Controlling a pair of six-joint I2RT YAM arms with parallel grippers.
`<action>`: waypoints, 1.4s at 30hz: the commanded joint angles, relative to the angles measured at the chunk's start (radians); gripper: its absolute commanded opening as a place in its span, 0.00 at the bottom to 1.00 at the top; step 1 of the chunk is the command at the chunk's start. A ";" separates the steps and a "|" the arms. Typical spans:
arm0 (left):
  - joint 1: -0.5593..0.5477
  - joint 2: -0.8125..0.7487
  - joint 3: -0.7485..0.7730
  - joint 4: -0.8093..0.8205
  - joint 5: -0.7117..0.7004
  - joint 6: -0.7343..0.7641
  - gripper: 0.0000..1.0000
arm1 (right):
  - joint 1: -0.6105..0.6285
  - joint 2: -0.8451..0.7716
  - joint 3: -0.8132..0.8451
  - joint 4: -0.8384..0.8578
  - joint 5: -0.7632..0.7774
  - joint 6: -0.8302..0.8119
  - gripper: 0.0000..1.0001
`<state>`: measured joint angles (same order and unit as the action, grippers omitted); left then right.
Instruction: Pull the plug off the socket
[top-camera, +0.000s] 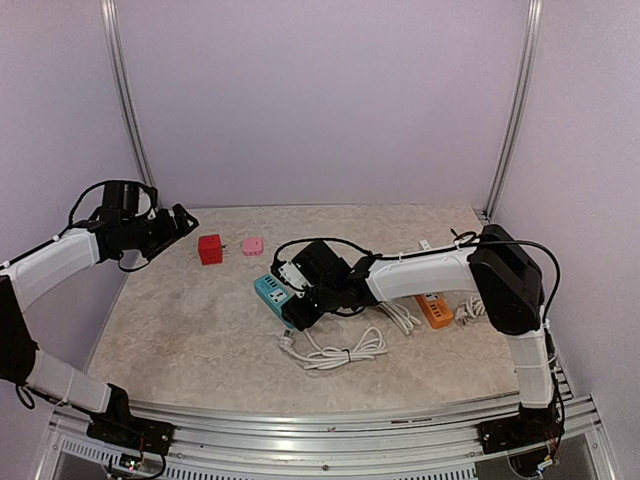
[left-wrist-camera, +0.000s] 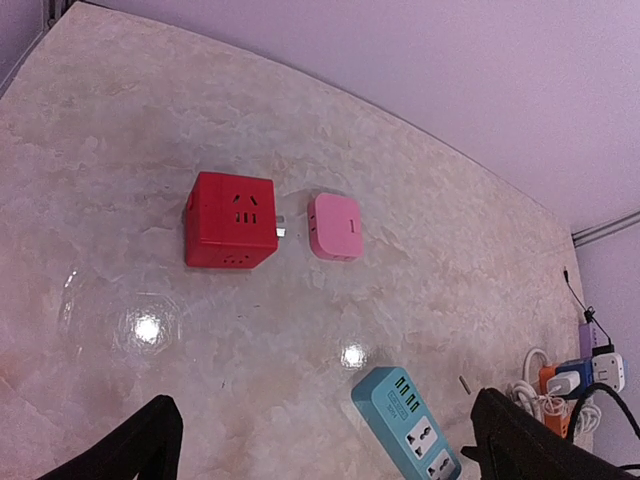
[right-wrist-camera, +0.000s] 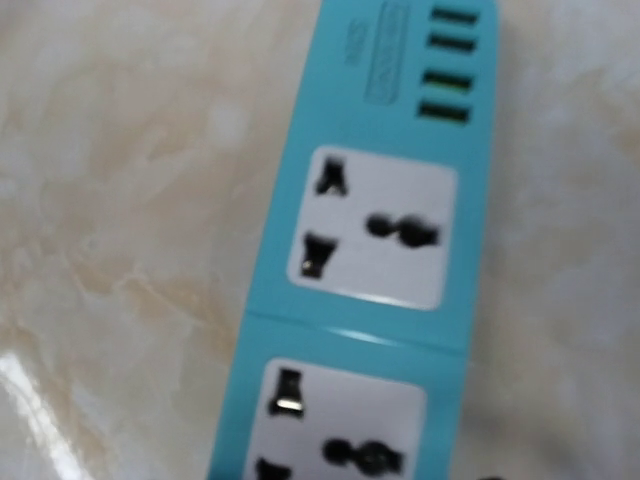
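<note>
Pink plug: lies on the worktop toward the far left, just beside the red cube socket. A metal prong shows in the narrow gap between them. Whether the prong is seated in the cube cannot be told from the left wrist view; possibly it is already free.

Handling (judged): the plug is taken to be small, light and stiff, a glossy plastic shell with rounded corners, so likely slippery. A hold across its two flat opposite sides is advised, with a straight pull along the prong line, away from the cube. The cube also looks light and is expected to drag along unless braced.

Left tool: fingers spread wide, nothing between them, held above the worktop short of the cube.

Right tool: placed over the blue power strip. Its fingers are not shown clearly, so its state cannot be told.

Count:
- pink plug: one
- red cube socket: one
- blue power strip: one, with two empty outlets and four small slots seen close up
- orange power strip: one
- white cable: at least two coils
</note>
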<state>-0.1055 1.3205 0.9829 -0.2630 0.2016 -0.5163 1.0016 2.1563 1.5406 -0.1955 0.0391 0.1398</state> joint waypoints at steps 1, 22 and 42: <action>-0.005 -0.027 -0.018 0.005 -0.009 0.000 0.99 | 0.015 0.070 0.068 -0.084 -0.025 0.020 0.65; -0.006 -0.067 -0.049 0.027 -0.003 -0.004 0.99 | -0.002 -0.013 0.120 -0.110 0.052 0.034 0.07; -0.024 -0.085 -0.081 0.060 0.016 -0.021 0.99 | -0.350 -0.372 0.230 0.104 0.066 -0.025 0.00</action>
<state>-0.1200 1.2480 0.9176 -0.2249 0.2043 -0.5312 0.7250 1.7645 1.6943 -0.2024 0.0914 0.1226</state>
